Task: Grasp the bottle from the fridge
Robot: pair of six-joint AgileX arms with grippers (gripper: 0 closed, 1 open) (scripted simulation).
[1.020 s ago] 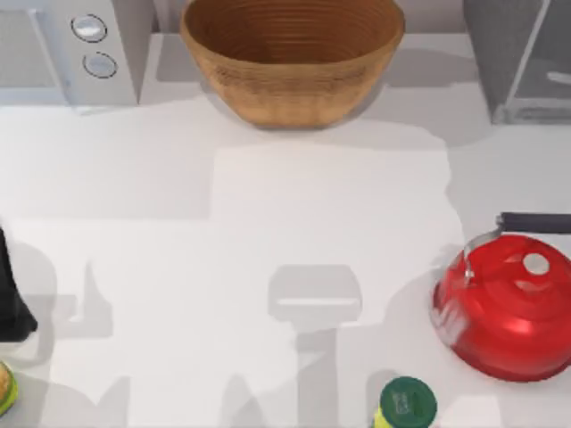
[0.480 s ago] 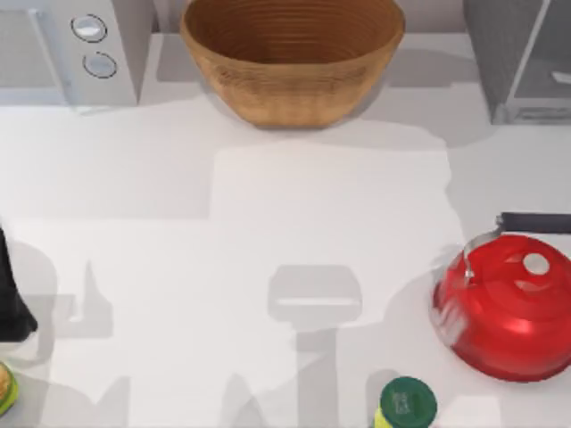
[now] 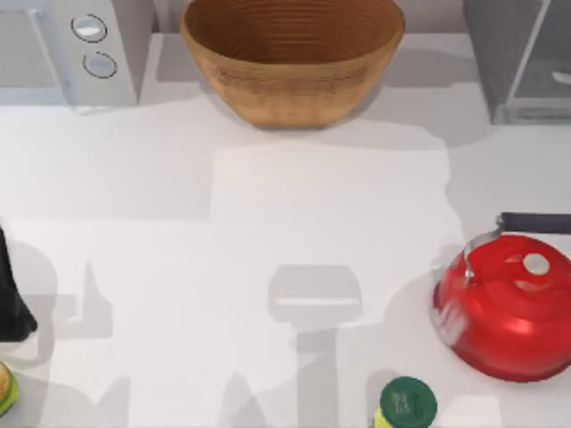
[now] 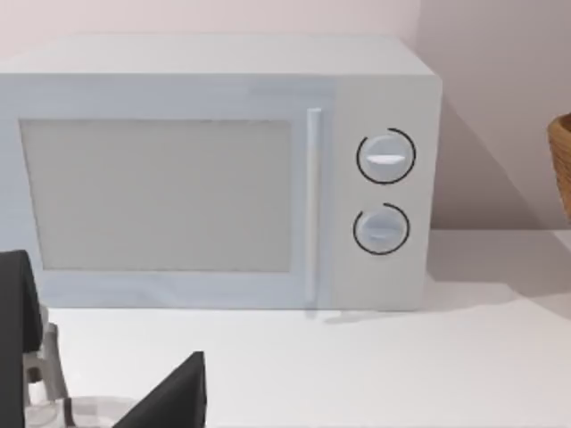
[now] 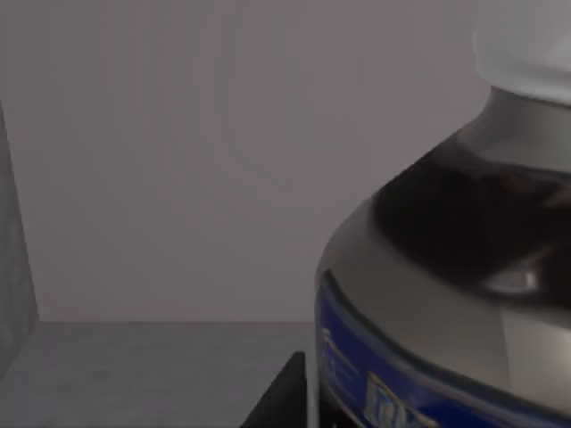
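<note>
My right wrist camera sits inside the fridge (image 3: 522,62), the bottle (image 5: 446,267) looming at the frame's right. I cannot tell either gripper's finger state. Pushing in off-centre could topple the bottle against the fridge wall.

The worktop (image 3: 268,205) is evenly and brightly lit from above, crossed by soft grey shadows with blurred edges; the woven bowl (image 3: 293,58) and red kettle (image 3: 508,308) each cast one. The kettle carries pale glare patches. In the right wrist view the fridge (image 5: 178,178) interior is dim and grey, the bottle (image 5: 455,285) showing dull highlights.
</note>
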